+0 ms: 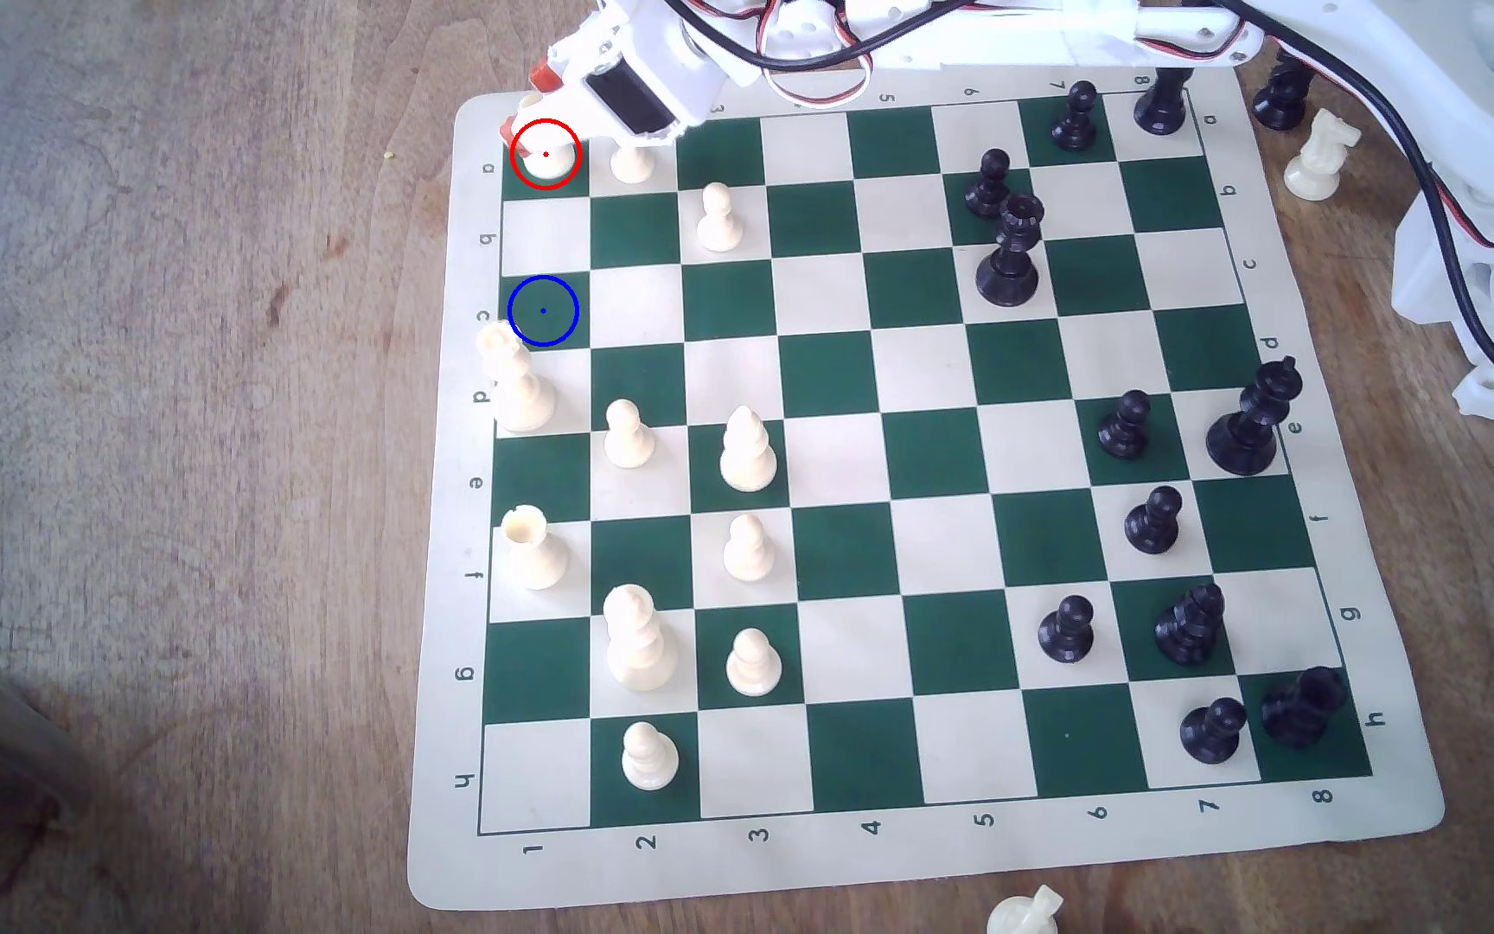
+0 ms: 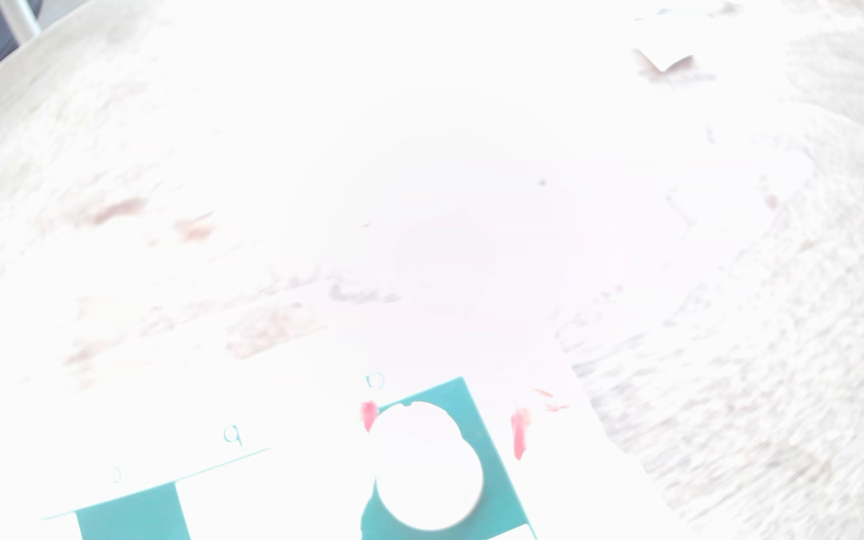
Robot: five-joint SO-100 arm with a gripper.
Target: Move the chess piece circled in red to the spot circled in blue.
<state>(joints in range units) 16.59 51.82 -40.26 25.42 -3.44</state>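
The chess piece circled in red, a cream rook [image 1: 543, 158], stands on the green corner square a1 at the far left of the board in the exterior view. My gripper [image 1: 530, 104] hangs over it with its red-tipped fingers on either side. The washed-out wrist view shows the rook [image 2: 427, 467] as a white disc on its green square, with one red fingertip [image 2: 367, 415] at its edge and the other a small gap away. The jaws are open around the rook. The spot circled in blue [image 1: 543, 311] is the green square c1, two squares nearer in the same column, and it is bare.
A cream pawn [image 1: 631, 166] stands on a2, right beside the rook and under my wrist. A tall cream crowned piece [image 1: 521, 388] on d1 reaches up to the blue ring's edge. Another cream pawn [image 1: 718, 220] is on b3, and a second rook [image 1: 533, 550] on f1. Black pieces fill the exterior view's right.
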